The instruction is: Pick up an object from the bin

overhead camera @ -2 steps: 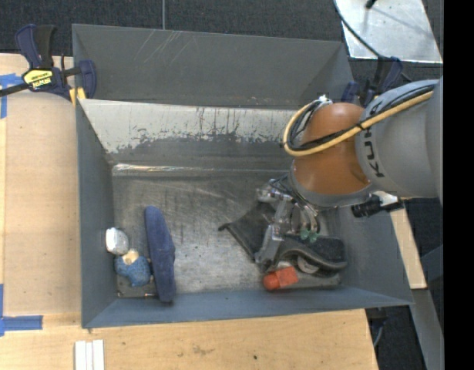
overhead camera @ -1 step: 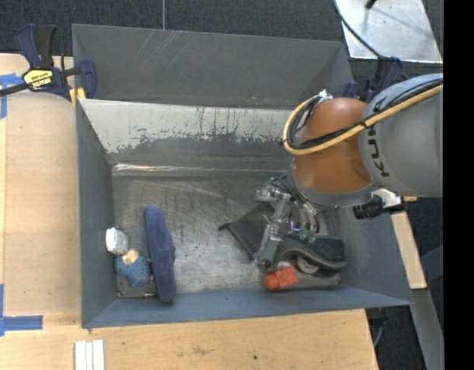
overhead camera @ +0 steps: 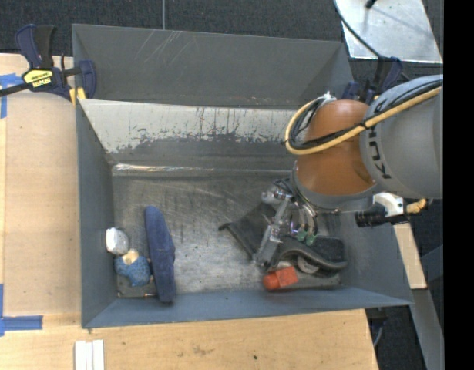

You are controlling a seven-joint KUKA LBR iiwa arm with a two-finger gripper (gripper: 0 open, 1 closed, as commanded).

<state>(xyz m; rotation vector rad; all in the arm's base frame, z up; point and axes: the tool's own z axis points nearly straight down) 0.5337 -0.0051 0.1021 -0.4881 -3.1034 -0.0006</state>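
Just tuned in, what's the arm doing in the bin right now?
The arm's pincer is down in the bin's near right part, at the edge of a dark flat piece, with a small orange-red thing beside it. Whether it holds anything, I cannot tell. A long blue thing, a white lump and a small figure lie at the left.

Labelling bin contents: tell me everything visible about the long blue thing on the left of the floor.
The long blue thing is dark blue, narrow, round-ended, and looks soft, like rolled cloth. It lies flat on the bin floor at the view's left, its near end at the foot of the near wall. A small blue-and-yellow figure sits against its left side; a white lump lies beyond that, seemingly apart from it.
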